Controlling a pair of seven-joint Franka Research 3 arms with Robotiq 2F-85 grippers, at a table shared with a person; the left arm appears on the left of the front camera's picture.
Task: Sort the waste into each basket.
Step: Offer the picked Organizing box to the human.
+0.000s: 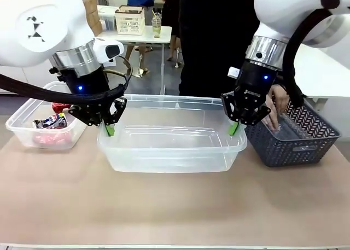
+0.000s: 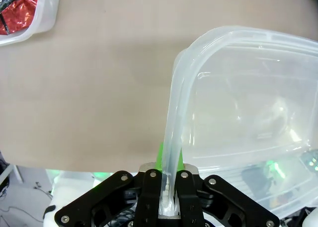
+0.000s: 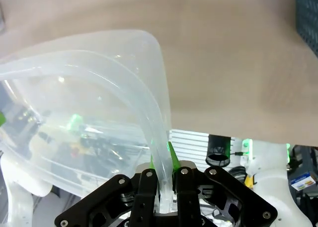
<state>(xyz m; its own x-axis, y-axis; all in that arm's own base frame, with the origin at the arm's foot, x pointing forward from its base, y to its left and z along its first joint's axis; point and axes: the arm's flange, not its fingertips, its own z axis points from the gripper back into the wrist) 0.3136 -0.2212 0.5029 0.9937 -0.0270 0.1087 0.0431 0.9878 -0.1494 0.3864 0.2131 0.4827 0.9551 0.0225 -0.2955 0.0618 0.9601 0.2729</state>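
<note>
My left gripper (image 1: 109, 128) is pinched tight on the nine o'clock rim of the large clear tub (image 1: 169, 151). My right gripper (image 1: 234, 127) grips its three o'clock rim the same way, with the thin wall clamped in each. The tub hangs above the table (image 1: 164, 206). Just beside it at nine o'clock, the small clear tub (image 1: 19, 131) holds red and silver wrappers (image 1: 52, 121). At three o'clock, a person's hand (image 1: 276, 103) reaches into the dark lattice basket (image 1: 306, 146), resting on something clear that I cannot make out.
</note>
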